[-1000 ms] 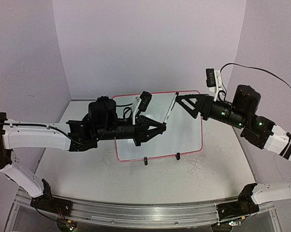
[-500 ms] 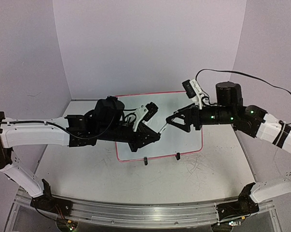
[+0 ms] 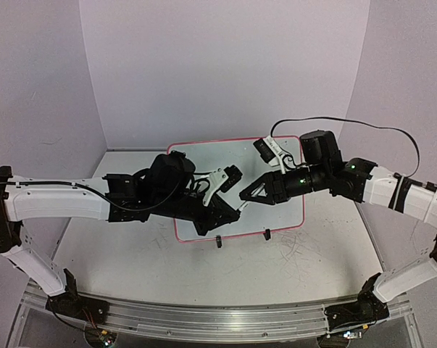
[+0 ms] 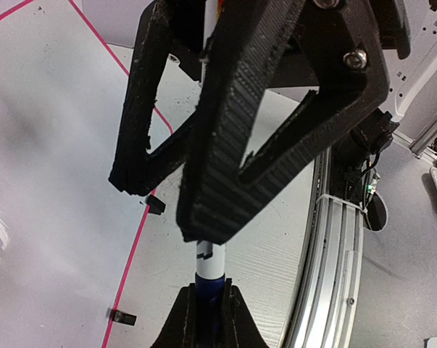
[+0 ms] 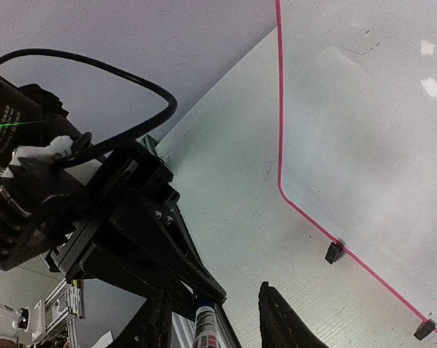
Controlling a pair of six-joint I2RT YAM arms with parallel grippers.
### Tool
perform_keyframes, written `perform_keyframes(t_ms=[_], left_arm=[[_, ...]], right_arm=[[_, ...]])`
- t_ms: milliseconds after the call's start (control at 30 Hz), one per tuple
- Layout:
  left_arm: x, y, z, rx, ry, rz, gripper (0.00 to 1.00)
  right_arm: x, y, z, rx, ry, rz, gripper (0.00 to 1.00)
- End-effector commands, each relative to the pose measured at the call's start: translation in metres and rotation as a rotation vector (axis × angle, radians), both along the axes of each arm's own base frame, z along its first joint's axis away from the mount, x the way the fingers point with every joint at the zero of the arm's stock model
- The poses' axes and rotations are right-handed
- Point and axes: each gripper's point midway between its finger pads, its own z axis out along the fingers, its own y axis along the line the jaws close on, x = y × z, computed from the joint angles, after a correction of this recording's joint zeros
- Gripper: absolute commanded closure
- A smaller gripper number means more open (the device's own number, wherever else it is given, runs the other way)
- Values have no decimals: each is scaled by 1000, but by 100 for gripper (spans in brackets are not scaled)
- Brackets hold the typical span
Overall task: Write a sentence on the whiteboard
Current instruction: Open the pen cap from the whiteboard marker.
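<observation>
Right end effector (image 3: 242, 201) now around marker (image 4: 209, 263), whiteboard (image 3: 287, 214) below

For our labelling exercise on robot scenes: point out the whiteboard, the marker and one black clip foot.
the whiteboard (image 3: 285, 212): top view, bare white surface near its right edge.
the marker (image 4: 209, 262): left wrist view, white barrel.
clip foot (image 5: 334, 251): right wrist view, its black body.

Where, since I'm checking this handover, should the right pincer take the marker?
On the blue end of the marker, which juts beyond the left pincer. Come end-on from the opposite side, because that grip hides the rest of it.
</observation>
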Motion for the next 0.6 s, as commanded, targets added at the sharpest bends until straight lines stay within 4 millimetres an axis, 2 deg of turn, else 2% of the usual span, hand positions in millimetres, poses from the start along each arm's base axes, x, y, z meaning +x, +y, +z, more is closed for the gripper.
perform_keyframes(t_ms=[0, 200, 433, 567], left_arm=[[2, -10, 29, -68, -45, 2, 100], [10, -5, 33, -68, -62, 52, 100], [13, 1, 36, -81, -58, 90, 100], [10, -1, 38, -90, -49, 72, 100]], right_arm=[[-7, 9, 12, 56, -1, 65, 56], [-11, 3, 8, 48, -34, 62, 56], [-11, -14, 34, 124, -177, -22, 35], [-10, -8, 29, 124, -156, 0, 38]])
